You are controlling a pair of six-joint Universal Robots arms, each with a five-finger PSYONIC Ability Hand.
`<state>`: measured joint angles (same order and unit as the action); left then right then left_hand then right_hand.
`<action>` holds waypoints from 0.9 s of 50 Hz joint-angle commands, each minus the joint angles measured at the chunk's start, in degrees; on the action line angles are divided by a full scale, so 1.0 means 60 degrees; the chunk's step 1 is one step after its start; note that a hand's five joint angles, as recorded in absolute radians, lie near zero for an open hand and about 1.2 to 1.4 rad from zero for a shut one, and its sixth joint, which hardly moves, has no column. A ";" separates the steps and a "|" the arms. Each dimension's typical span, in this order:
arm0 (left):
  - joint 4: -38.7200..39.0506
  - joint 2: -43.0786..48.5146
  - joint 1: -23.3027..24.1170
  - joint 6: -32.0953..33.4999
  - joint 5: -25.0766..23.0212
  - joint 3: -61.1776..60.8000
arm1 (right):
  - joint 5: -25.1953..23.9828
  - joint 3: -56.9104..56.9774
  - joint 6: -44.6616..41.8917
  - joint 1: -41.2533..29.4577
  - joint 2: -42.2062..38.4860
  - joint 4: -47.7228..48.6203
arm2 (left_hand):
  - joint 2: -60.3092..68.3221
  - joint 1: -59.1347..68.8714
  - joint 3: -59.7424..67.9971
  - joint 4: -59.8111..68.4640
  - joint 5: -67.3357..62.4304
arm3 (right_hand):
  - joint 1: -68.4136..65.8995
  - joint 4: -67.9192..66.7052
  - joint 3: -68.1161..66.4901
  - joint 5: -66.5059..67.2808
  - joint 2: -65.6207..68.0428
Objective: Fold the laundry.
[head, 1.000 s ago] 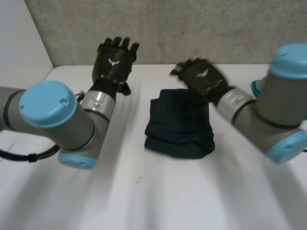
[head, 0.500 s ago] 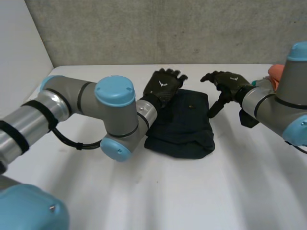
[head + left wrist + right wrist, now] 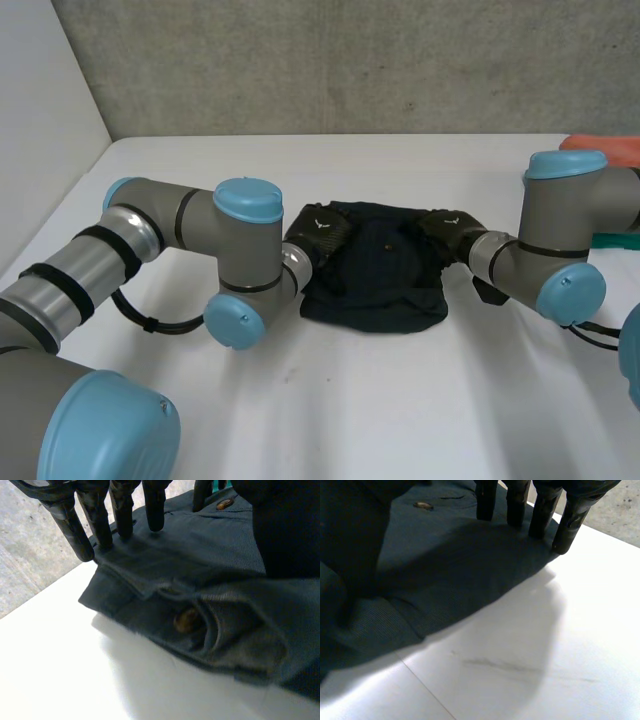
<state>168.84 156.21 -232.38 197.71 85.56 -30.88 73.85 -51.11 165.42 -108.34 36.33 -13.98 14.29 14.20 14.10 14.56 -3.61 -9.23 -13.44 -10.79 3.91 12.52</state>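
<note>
On table (image 3: 350,400) | left hand (image 3: 318,228) flat on folded garment (image 3: 385,275) (navy) | right hand (image 3: 443,224) flat opposite

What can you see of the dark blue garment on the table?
The dark blue garment lies folded in a thick, layered bundle at the middle of the white table. Its woven cloth shows a brown button inside a pocket-like fold, another on top. The left hand presses straight fingers on its left edge, the right hand on its right edge.

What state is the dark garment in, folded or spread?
Folded: the dark garment is a compact bundle on the table, with stacked layers showing along its edge in the left wrist view.
</note>
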 commanded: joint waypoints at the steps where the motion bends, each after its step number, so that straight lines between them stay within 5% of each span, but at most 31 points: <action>1: -0.0030 0.0113 0.0014 0.0579 0.0022 -0.0098 | 0.0392 0.0124 -0.0763 -0.0004 -0.0079 -0.0028 | 0.0359 0.0374 0.0390 0.0314 -0.0472 | -0.0128 0.0574 0.0132 -0.0652 -0.0419; 15: 0.0014 -0.0823 0.0014 0.0477 -0.0080 -0.0098 | 0.0465 -0.0607 -0.1115 -0.0268 0.1485 0.0776 | -0.0062 -0.0046 -0.0030 -0.0107 -0.0052 | -0.0128 0.0574 0.0132 -0.0652 -0.0419; 25: 0.0087 -0.3737 -0.0293 -0.0709 -0.0212 -0.2014 | 0.1621 -0.2889 -0.1159 -0.0239 0.4210 0.2358 | -0.0650 -0.0635 -0.0619 -0.0695 0.0537 | -0.0128 0.0574 0.0132 -0.0652 -0.0419; 35: 0.0072 -0.6242 -0.0366 -0.1017 -0.2232 -0.4988 | 0.1462 -0.6113 -0.0969 -0.0444 0.5370 0.2958 | -0.0679 -0.0664 -0.0647 -0.0724 0.0565 | -0.0128 0.0574 0.0132 -0.0652 -0.0419; 45: 0.0072 -0.7387 -0.0674 -0.1296 -0.3757 -0.6338 | 0.1286 -0.8444 -0.0954 -0.1277 0.5152 0.6180 | -0.0623 -0.0608 -0.0592 -0.0668 0.0510 | -0.0128 0.0574 0.0132 -0.0652 -0.0419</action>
<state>169.29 115.12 -235.43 190.91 68.74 -65.18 81.97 -94.64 159.65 -112.57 69.28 11.30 11.79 12.33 11.99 11.87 -2.45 -8.70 -13.44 -10.79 3.54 12.51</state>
